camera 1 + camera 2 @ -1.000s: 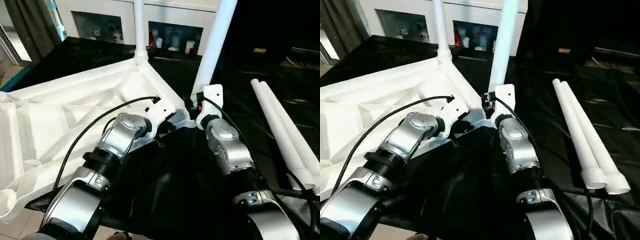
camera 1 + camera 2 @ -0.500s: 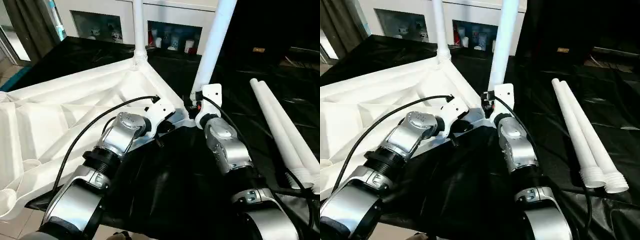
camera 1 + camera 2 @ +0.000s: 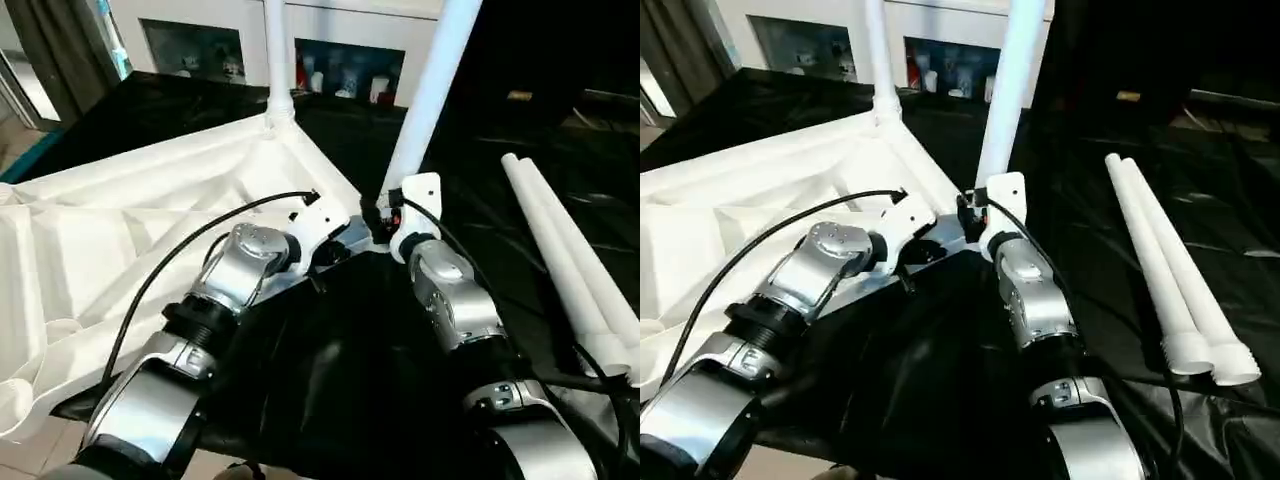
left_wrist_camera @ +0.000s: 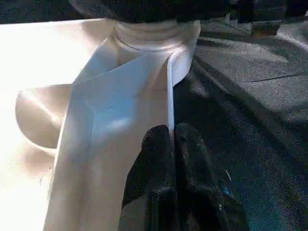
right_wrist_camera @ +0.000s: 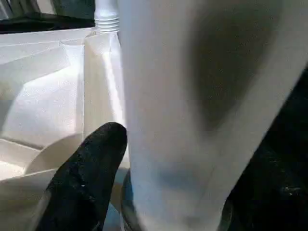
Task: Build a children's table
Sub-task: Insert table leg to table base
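Black cloth (image 3: 330, 380), both arms (image 3: 240, 270) outstretched

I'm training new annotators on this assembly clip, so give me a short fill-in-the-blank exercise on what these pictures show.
1. The large white plastic tabletop lies with its ribbed underside facing ____.
2. ____ long white tubular legs already stand upright in corner sockets.
3. Two more white legs lie side by side on the ____ cloth.
4. The left gripper pinches the tabletop's thin ____.

Missing words: up; Two; black; edge
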### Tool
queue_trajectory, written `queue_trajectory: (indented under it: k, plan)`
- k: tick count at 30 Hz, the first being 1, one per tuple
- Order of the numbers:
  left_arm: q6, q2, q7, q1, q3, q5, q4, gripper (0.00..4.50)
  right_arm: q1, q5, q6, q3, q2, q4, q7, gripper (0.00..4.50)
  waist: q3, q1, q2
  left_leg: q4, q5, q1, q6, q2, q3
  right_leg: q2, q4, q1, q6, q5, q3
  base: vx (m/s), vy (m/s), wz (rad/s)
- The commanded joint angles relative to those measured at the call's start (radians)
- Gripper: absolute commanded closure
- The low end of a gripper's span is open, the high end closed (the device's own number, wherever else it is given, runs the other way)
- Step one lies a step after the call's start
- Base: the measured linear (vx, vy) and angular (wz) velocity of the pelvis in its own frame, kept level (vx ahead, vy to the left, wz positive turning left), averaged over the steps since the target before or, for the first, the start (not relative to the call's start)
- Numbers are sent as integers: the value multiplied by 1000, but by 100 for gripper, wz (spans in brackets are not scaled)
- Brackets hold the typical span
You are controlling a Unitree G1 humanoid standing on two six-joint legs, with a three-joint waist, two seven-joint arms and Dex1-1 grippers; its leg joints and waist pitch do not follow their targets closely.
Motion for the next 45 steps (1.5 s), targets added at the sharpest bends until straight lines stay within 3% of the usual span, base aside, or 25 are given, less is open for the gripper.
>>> queue_trajectory:
  k: [1,6,8,11,15,16,20,24,28,31,35,36,41,45]
  plan:
    - [-22,-16,-40,35,-60,7,-5,450,68,28,43,69,46,50,91,92,-31,-2,10,-78,-310,6,-22,60,-25,-58,-72,12,-185,-221,39,0,0,0]
    - [-71,8,-89,56,-59,-10,-41,450,91,1,21,119,6,-38,164,47,-40,-2,11,-59,-128,0,40,56,-12,-55,-46,30,-258,43,32,0,0,0]
    - [-80,37,-140,76,-64,-22,-78,450,113,18,56,127,-17,-120,210,27,-40,-2,11,-58,-101,-2,61,57,-12,-56,-40,35,-278,94,31,0,0,0]
    - [-99,71,-195,99,-67,-33,-108,450,136,46,76,136,-55,-202,292,1,-42,-3,13,-52,-87,1,83,56,-8,-52,-34,38,-293,139,31,0,0,0]
    - [-134,104,-254,121,-69,-49,-134,450,161,78,107,150,-108,-282,390,1,-44,-3,10,-47,-72,2,104,56,-6,-52,-30,39,-304,165,32,0,0,0]
    - [-154,135,-324,145,-72,-77,-169,450,184,114,127,166,-179,-352,498,1,-44,-1,11,-48,-70,2,106,57,-8,-53,-29,41,-305,162,31,0,0,0]
    - [-161,167,-367,163,-73,-92,-200,450,207,160,169,171,-251,-428,620,1,-49,6,11,-38,-17,4,146,58,-4,-51,-18,41,-321,234,32,0,0,0]
    - [-203,204,-424,177,-67,-112,-218,450,241,216,220,185,-383,-525,806,1,-51,18,7,-32,-9,6,166,58,-5,-51,-14,46,-324,219,31,0,0,0]
    - [-213,219,-457,180,-57,-122,-227,450,257,222,235,196,-443,-550,859,1,-51,28,5,-24,2,3,174,59,-2,-54,-9,40,-332,201,30,0,0,0]
    - [-217,225,-469,182,-53,-126,-230,450,258,216,231,197,-458,-547,870,1,-51,30,7,-25,-37,4,154,60,-4,-56,-13,39,-328,112,30,0,0,0]
    - [-222,231,-471,182,-56,-123,-229,450,256,219,238,196,-464,-543,872,1,-51,27,6,-26,-63,4,130,59,-6,-55,-16,37,-324,58,32,0,0,0]
    - [-223,233,-473,183,-58,-123,-228,450,257,220,243,197,-464,-542,873,28,-52,26,6,-25,-71,5,126,58,-6,-55,-16,37,-323,48,32,0,0,0]
    - [-228,235,-478,185,-57,-122,-226,450,267,209,231,213,-453,-542,864,51,-59,30,7,-17,-26,2,140,55,-6,-54,-6,40,-329,117,32,0,0,0]
    - [-233,234,-479,179,-56,-117,-215,450,273,217,223,213,-449,-539,875,76,-59,30,5,-15,-34,0,142,54,-7,-53,-5,40,-330,109,31,0,0,0]
